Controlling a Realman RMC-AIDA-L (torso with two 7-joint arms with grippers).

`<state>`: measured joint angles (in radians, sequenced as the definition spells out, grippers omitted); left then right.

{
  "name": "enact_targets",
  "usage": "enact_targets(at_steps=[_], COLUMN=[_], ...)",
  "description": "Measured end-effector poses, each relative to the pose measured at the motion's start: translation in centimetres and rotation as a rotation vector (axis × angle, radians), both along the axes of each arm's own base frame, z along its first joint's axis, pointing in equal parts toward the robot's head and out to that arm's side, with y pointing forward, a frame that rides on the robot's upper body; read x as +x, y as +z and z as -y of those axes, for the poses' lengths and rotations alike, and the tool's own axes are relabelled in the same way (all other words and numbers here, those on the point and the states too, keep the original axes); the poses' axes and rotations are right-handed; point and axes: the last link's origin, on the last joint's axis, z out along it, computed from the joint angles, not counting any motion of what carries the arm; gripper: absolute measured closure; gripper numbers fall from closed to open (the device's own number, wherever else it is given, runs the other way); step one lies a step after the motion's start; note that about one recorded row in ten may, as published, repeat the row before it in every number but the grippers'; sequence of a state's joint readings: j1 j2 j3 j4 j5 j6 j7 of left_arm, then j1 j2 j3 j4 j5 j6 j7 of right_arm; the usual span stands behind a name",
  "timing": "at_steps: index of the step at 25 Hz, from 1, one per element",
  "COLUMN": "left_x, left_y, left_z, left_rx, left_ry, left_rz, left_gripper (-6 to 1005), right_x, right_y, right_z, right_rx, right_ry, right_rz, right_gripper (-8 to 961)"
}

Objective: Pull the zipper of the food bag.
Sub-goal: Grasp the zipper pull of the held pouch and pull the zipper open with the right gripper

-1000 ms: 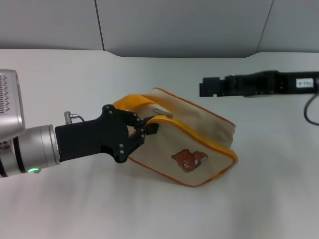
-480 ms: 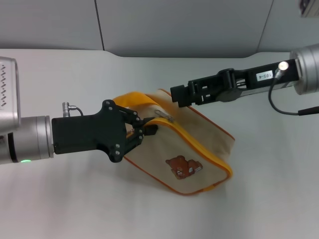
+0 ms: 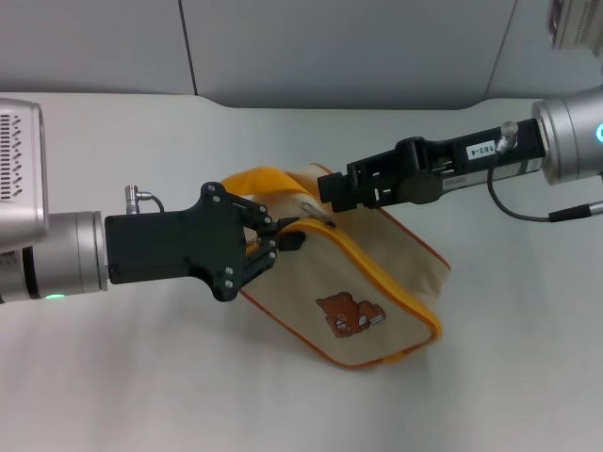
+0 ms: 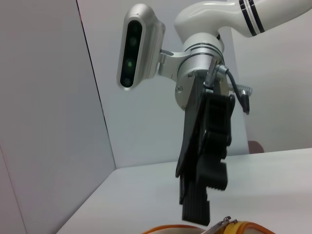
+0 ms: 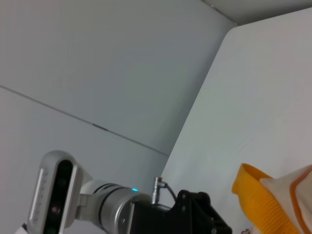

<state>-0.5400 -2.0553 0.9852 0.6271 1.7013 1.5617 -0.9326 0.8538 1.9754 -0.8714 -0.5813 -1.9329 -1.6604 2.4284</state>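
Work surface: a plain white table (image 3: 141,395), matte, evenly lit, with soft diffuse shadows. Behind it stands a wall (image 3: 349,47) of light grey panels, split by thin dark seams (image 3: 187,47) running up at a slight slant. The panels meet the table's far edge along a dark line. The same grey panels and seams show in the wrist views (image 4: 48,122). Lighting looks overhead and cool.

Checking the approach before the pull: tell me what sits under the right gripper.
Under the right gripper lies the food bag, its top edge with the zipper pull just beside the tip. The gripper body covers the bag's far top panel.
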Motion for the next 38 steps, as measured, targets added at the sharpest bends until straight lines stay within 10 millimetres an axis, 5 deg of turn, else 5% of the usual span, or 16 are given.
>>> enact_targets(at_steps=[16, 38], left_x=[2.0, 1.5], left_y=[1.2, 1.0], left_z=[-1.0, -1.0], left_rx=[0.024, 0.035], left_ry=[-0.039, -0.015], left_rz=[-0.005, -0.01], left_gripper=[939, 941], right_x=[0.4, 1.1], right_y=[-0.4, -0.5], right_z=[0.1, 0.6], right_rx=[0.011, 0.054], right_ry=[-0.029, -0.059], right_rz=[-0.014, -0.096], right_gripper=[594, 662])
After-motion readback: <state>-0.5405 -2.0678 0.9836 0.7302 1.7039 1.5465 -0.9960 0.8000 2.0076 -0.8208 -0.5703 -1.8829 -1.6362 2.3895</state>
